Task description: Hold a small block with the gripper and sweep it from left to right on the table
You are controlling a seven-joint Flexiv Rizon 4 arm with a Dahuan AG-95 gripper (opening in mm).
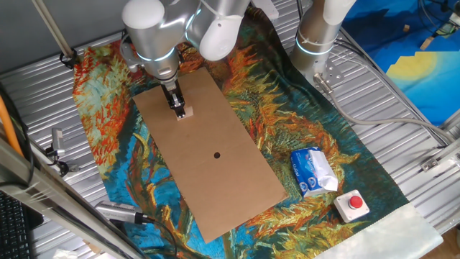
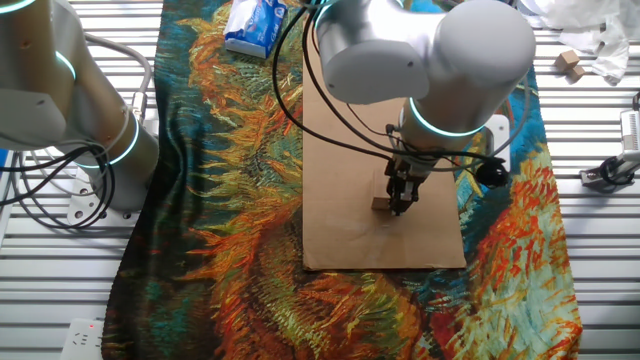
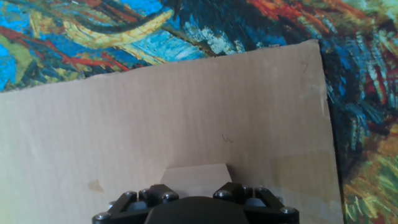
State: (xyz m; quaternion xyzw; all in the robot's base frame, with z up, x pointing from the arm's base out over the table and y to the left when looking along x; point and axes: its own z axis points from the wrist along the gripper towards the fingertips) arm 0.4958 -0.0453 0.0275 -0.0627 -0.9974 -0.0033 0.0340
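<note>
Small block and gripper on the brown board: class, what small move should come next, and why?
Probably begin sliding sideways along the board. The gripper appears closed on the small block, which seems to sit on the board near one end, with bare board beside it.

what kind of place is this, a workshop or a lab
Most likely a robotics lab bench: a ribbed metal table carries two robot arms, one whose end effector holds a small block on a brown board, plus a red button box.
</note>
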